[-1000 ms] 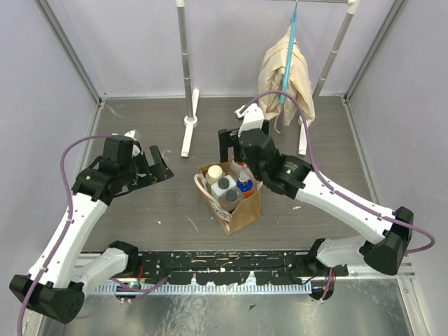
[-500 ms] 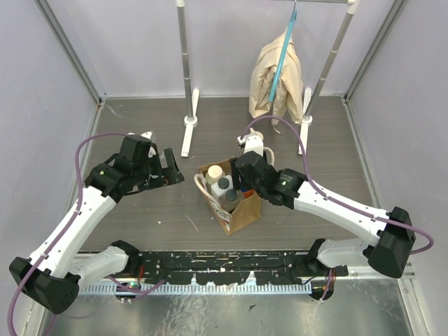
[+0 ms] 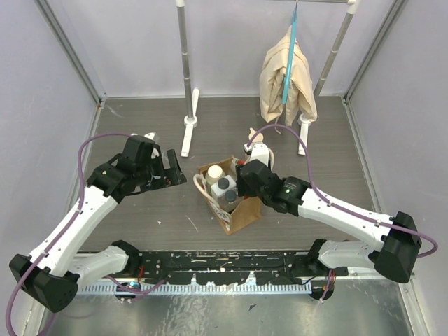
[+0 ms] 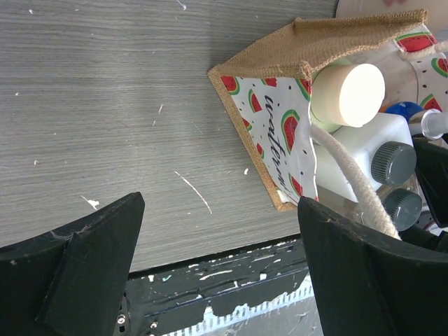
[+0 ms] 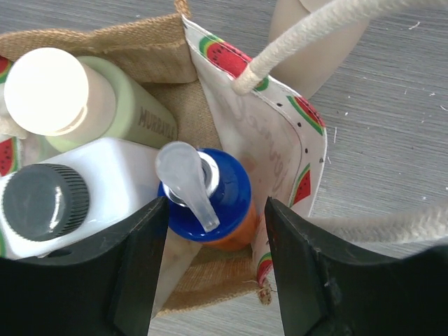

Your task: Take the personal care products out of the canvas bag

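Inside the canvas bag (image 3: pixel 243 212), upright bottles (image 3: pixel 223 186).

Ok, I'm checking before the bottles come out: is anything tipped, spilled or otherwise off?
Nothing is spilled or tipped: the bag stands upright with the bottles upright inside. One oddity: a rope handle sags out over the bag's left side, clear of the white bottle. The table carries white scuffs.
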